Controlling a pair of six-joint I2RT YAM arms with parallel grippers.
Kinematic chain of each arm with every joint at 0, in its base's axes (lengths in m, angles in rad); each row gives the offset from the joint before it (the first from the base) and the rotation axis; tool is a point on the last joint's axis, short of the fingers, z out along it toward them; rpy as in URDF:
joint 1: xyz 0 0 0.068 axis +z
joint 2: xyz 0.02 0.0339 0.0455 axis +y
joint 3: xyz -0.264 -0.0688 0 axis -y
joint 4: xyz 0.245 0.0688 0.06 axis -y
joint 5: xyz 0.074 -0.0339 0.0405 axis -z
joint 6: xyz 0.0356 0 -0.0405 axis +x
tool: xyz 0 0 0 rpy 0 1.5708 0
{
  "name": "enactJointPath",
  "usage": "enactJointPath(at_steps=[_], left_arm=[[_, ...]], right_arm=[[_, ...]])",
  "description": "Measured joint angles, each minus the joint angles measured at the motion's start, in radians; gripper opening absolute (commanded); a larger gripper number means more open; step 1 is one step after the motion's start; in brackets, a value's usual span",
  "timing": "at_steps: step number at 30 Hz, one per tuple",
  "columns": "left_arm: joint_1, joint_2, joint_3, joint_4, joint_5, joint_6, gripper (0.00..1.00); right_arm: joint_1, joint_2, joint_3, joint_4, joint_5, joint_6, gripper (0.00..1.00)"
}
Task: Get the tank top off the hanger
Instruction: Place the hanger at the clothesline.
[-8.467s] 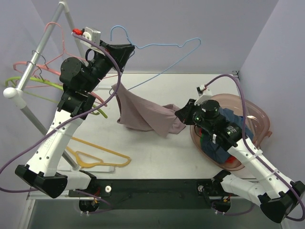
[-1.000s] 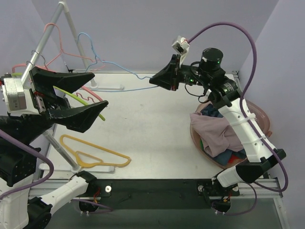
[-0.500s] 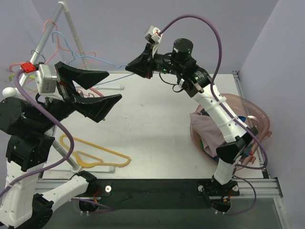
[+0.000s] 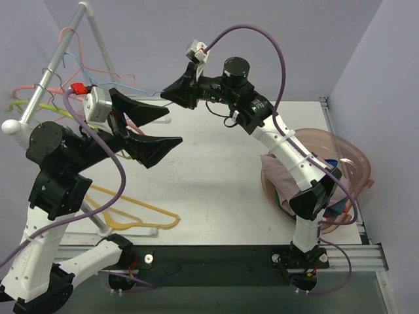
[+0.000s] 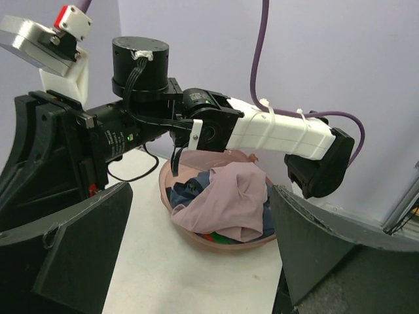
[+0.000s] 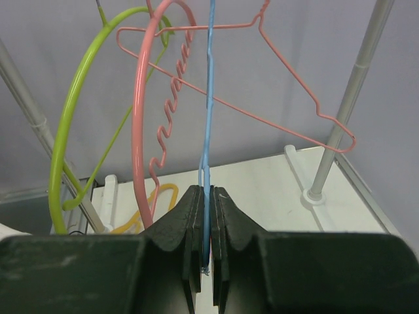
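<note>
The tank top [image 4: 291, 178] is off the hanger. It lies crumpled, mauve-pink, on top of a heap of darker clothes in the translucent pink basket [image 4: 359, 165] at the right side of the bench [image 4: 216, 176]. In the left wrist view it drapes over the near part of that heap.

The right arm stretches up and across to the back left. The right claw [image 6: 208, 193] is closed tight on the bare blue hanger [image 6: 209, 98], and its 2 fingers pinch the thin wire with no visible gap. The wire runs straight up from the pinch and out of the top of that view. The blue hanger is well apart from the basket. Whether its hook sits on the rack rail cannot be told.

Beside the blue wire hang a pink hanger [image 6: 141, 131] with a wavy bar and a green hanger [image 6: 69, 150]. An upright pole of the metal rack [image 6: 353, 91] stands to the right of them.

The left claw [image 4: 173, 125] is held up above the left part of the bench, spread wide and holding nothing. Its 2 dark fingers [image 5: 78, 248] frame the basket in the left wrist view. It is near the right claw but not touching it.

1 yellow hanger [image 4: 131, 212] lies flat on the bench near the front left.
</note>
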Motion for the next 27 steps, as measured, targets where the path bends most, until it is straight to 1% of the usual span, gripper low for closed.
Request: enactJointPath(at_steps=[5, 11, 15, 19, 23, 27], left_arm=[[0.000, 0.014, -0.028, 0.005, 0.027, 0.000, 0.97], [0.000, 0.021, -0.037, 0.025, 0.048, -0.011, 0.97], [0.000, 0.021, -0.041, 0.047, 0.058, -0.016, 0.97], [0.000, 0.022, -0.051, 0.054, 0.060, -0.018, 0.97], [0.000, 0.026, -0.061, 0.058, 0.063, -0.021, 0.97], [0.000, 0.034, -0.062, 0.064, 0.066, -0.026, 0.97]], right_arm=[[0.003, -0.019, -0.077, 0.075, 0.021, 0.006, 0.00], [0.003, -0.019, -0.087, 0.105, 0.013, 0.011, 0.00], [0.003, -0.025, -0.152, 0.158, -0.008, 0.036, 0.00], [0.003, -0.032, -0.220, 0.187, 0.003, 0.048, 0.00], [0.002, -0.079, -0.296, 0.202, 0.042, 0.039, 0.00], [0.001, -0.139, -0.318, 0.218, 0.063, 0.032, 0.00]])
